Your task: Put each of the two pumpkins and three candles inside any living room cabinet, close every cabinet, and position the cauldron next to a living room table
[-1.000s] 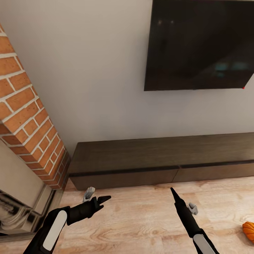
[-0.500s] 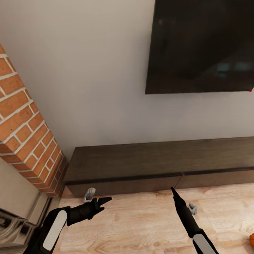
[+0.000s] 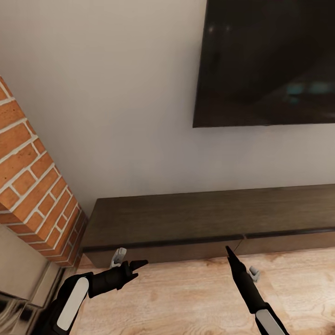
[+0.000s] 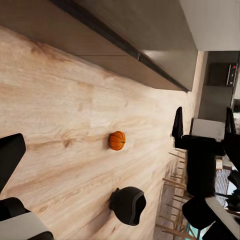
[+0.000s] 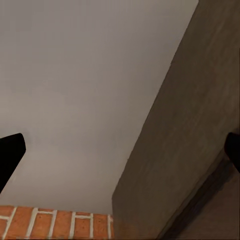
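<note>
The long, low dark-brown cabinet [image 3: 209,223] runs along the wall with its drawer fronts shut; its plank top [image 5: 195,130] also shows in the right wrist view. My left gripper [image 3: 137,268] hovers open over the floor just in front of the cabinet's left end, holding nothing. My right gripper [image 3: 229,253] points at the cabinet's middle seam, open and empty, with its fingertips [image 5: 10,152] spread wide. In the left wrist view an orange pumpkin [image 4: 117,140] lies on the wood floor, and the black cauldron [image 4: 129,205] stands a short way from it. No candle is in view.
A brick fireplace column [image 3: 32,186] stands close at my left, touching the cabinet's end. A large dark TV [image 3: 270,60] hangs on the wall above the cabinet. Light-brown dining chairs [image 4: 200,155] stand beyond the pumpkin. Light wood floor [image 3: 186,298] lies under both arms.
The whole head view has shifted: the cabinet and TV sit lower, the brick column has slid left, and the pumpkin has left the right edge. Both arms hold the same pose.
</note>
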Robot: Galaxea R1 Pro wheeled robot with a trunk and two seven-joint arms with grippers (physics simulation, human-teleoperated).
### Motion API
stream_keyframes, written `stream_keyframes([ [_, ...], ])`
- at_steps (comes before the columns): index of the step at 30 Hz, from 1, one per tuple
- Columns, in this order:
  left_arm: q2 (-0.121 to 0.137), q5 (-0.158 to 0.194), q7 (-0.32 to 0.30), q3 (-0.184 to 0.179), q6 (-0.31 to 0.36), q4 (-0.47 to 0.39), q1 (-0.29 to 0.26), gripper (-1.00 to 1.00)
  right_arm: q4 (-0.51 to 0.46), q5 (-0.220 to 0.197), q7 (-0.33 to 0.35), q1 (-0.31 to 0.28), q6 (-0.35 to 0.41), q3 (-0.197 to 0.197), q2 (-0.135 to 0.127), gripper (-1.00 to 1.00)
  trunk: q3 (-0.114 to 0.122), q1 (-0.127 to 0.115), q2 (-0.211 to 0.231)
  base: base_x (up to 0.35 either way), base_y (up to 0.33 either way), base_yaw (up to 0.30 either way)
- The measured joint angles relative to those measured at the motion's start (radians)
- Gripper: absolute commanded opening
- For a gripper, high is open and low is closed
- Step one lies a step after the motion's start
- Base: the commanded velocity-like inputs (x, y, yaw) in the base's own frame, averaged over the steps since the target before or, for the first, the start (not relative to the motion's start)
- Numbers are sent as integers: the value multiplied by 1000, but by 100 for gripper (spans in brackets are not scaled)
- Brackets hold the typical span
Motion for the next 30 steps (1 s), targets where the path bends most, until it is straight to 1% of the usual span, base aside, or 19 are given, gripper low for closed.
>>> stream_keyframes([
  [1, 0, 1, 0, 0, 0, -1, 0, 100, 1, -1, 28, 0, 5, 0, 0, 100, 0, 0, 0, 5, 0, 0],
  [3, 0, 4, -1, 0, 0, -1, 0, 100, 3, -1, 47, 0, 9, 0, 0, 100, 0, 0, 0, 4, 0, 0],
  [5, 0, 25, 0, -1, 1, -2, 0, 100, 4, -2, 68, 0, 14, -1, 0, 100, 0, 0, 0, 2, 0, 0],
  [9, 2, 59, 0, -2, 1, -4, 0, 100, 5, -4, 85, 0, 16, -1, 0, 100, 0, 0, 0, 0, 0, 0],
  [13, 3, 69, 0, -1, 2, -12, 0, 100, 5, -4, 89, 0, 17, -1, 0, 100, 0, 0, 0, 0, 0, 0],
  [21, 3, 76, -1, 0, 6, -18, 0, 100, 4, -2, 99, 0, 17, 0, 0, 100, -25, 31, -56, 0, 0, 0],
  [25, 3, 101, 0, 0, 35, -20, 0, 100, 1, 1, 117, 0, 20, 0, 1, 100, -38, 46, -84, 0, 0, 0],
  [30, 5, 119, 0, 0, 46, -21, 0, 100, -1, 11, 111, 0, -3, -1, 7, 100, -53, 65, -119, 0, 0, 0],
])
